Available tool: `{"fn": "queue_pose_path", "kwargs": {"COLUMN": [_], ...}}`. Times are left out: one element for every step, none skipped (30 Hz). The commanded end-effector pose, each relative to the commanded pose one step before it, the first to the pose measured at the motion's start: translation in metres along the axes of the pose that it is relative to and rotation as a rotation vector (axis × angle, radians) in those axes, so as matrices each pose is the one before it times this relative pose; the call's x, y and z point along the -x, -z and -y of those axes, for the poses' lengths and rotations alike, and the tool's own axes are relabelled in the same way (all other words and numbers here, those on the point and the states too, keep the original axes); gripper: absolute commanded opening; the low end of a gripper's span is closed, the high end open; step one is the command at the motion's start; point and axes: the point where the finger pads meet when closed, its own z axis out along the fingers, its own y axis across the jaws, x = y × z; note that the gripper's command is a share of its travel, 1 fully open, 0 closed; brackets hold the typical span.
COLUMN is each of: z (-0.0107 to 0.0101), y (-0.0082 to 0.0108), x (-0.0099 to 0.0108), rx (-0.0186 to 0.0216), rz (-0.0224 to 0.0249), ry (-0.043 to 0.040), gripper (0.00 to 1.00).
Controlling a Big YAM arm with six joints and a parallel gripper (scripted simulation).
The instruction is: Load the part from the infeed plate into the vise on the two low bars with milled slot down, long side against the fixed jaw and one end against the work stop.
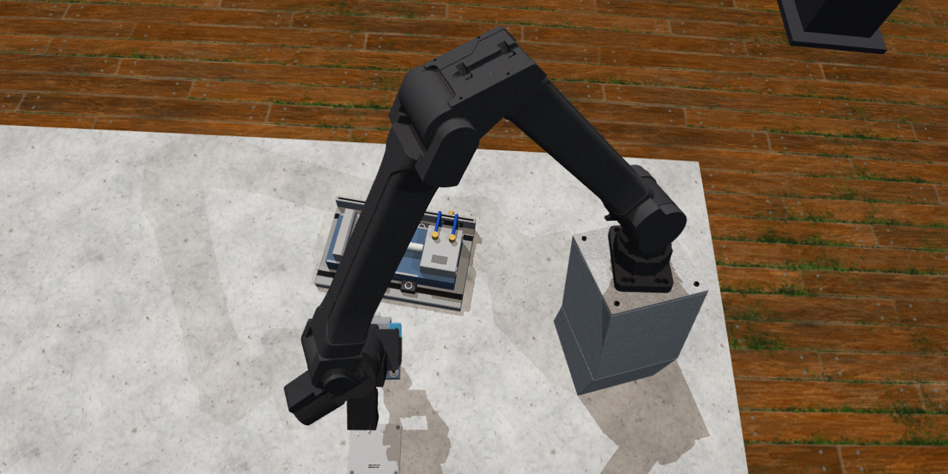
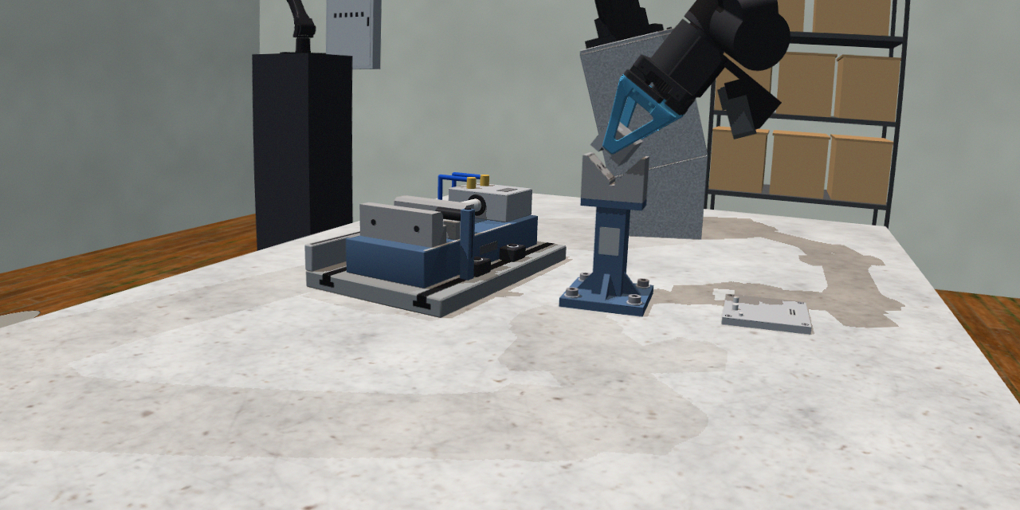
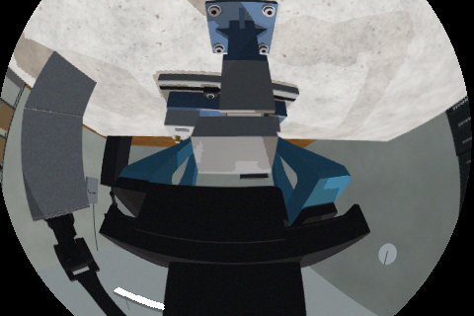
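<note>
In the exterior view, the gripper (image 1: 392, 327) (image 2: 617, 141) (image 3: 234, 139) was clamped on the block (image 2: 627, 147) (image 3: 234, 154), right of centre in the upper half of the frame. Its blue fingers (image 2: 621, 114) stood apart with the block between them. The block was tilted, just above the V-block (image 2: 613, 189) (image 3: 247, 86); whether the two touched could not be told, nor which way the slot faced.

The arm (image 1: 367, 252) (image 2: 688, 46) (image 3: 76, 259) reached down from the grey pedestal (image 1: 643, 338) (image 2: 680, 200) (image 3: 54, 158), which stood right of centre in the top view. The V-block sat on a blue stand (image 1: 393, 375) (image 2: 612, 268) (image 3: 242, 41), bolted at its foot.

The vise (image 1: 429, 269) (image 2: 388, 263) (image 3: 188, 101) was left of the stand in the exterior view, its jaws apart, without the block. Blue hoses (image 1: 455, 226) (image 2: 441, 186) rose from the cylinder housing.

The infeed plate (image 1: 371, 451) (image 2: 768, 315) lay bare of the block on the bench (image 1: 132, 272) (image 2: 356, 400) (image 3: 346, 10), at lower right in the exterior view and at the bottom edge in the top view. Behind, at upper right, a shelf (image 2: 904, 79) held boxes (image 2: 852, 1); at upper left stood a black column (image 2: 281, 150)
</note>
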Motion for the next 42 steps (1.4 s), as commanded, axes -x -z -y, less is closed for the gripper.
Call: {"fn": "queue_pose_path", "kwargs": {"z": [0.01329,0.00006,0.00000,0.00001,0.00004,0.00006,-0.00001,0.00002,0.00005,0.00002,0.00000,0.00000,0.00785,-0.00838,0.00030,-0.00001,0.00002,0.00005,0.00005,0.00001,0.00003,0.00005,0.00003,0.00001,0.00155,-0.00005,-0.00045,0.00000,0.00000,0.01283,-0.00983,-0.00430,0.00002,0.00001,0.00002,0.00003,0.00270,0.00451,-0.00051,-0.00450,-0.00210,0.00001], "y": [0.00823,0.00003,-0.00003,-0.00002,0.00001,0.00003,-0.00004,-0.00001,0.00002,0.00000,0.00000,0.00000,0.01091,-0.00719,-0.00327,-0.00004,-0.00002,0.00002,0.00001,-0.00003,0.00000,0.00003,-0.00001,-0.00003,0.00054,-0.00001,-0.00018,0.00000,0.00000,0.01194,-0.00648,-0.00507,-0.00001,-0.00002,0.00000,0.00002,0.00093,0.00151,-0.00019,-0.00150,-0.00069,0.00015], "x": [-0.01230,-0.00002,-0.00003,-0.00003,-0.00003,-0.00003,-0.00003,-0.00003,-0.00003,-0.00003,0.00000,0.00000,0.00885,-0.00533,-0.00382,-0.00004,-0.00003,-0.00003,-0.00003,-0.00004,-0.00003,-0.00003,-0.00003,-0.00004,0.00009,-0.00005,-0.00008,0.00000,0.00000,0.01235,-0.00615,-0.00652,-0.00004,-0.00004,-0.00004,-0.00004,0.00018,0.00031,-0.00011,-0.00043,-0.00021,0.00028], "rx": [-0.02502,-0.00045,0.00005,-0.00004,-0.00029,-0.00046,0.00012,-0.00013,-0.00039,-0.00020,0.00000,0.00000,-0.02810,0.02038,0.00682,0.00006,-0.00015,-0.00038,-0.00037,-0.00001,-0.00022,-0.00042,-0.00020,-0.00007,-0.00250,-0.00027,0.00060,0.00000,0.00000,-0.03571,0.02180,0.01443,-0.00014,-0.00005,-0.00018,-0.00031,-0.00447,-0.00709,0.00075,0.00698,0.00311,-0.00053], "rz": [0.04375,0.01144,0.01252,0.01290,0.01310,0.01328,0.01339,0.01354,0.01368,0.01360,0.00000,0.00000,0.02098,0.00717,0.01270,0.01341,0.01344,0.01345,0.01337,0.01315,0.01312,0.01308,0.01288,0.01270,0.01335,0.01245,0.01201,0.00000,0.00000,0.02135,0.00584,0.00822,0.01149,0.01125,0.01106,0.01086,0.01170,0.01207,0.00982,0.00806,0.00877,0.00936], "ry": [-0.01373,0.00009,-0.00003,-0.00001,0.00005,0.00010,-0.00005,0.00001,0.00008,0.00003,0.00000,0.00000,0.00714,0.00093,-0.00842,-0.00004,-0.00004,0.00001,0.00001,-0.00007,-0.00002,0.00003,-0.00002,-0.00005,-0.00154,0.00015,0.00043,0.00000,0.00000,0.01160,-0.00199,-0.00932,-0.00001,-0.00003,0.00000,0.00003,-0.00213,-0.00361,0.00041,0.00345,0.00162,0.00073], "gripper": [0.00,0.00,0.00,0.00,0.00,0.00,0.00,0.00,0.00,0.00,0.00,0.00,0.00,0.00,0.00,0.00,0.00,0.00,0.00,0.00,0.00,0.00,0.00,0.00,0.00,0.00,0.00,0.00,0.00,0.00,0.00,0.00,0.00,0.00,0.00,0.00,0.00,0.00,0.00,0.00,0.00,0.00]}}
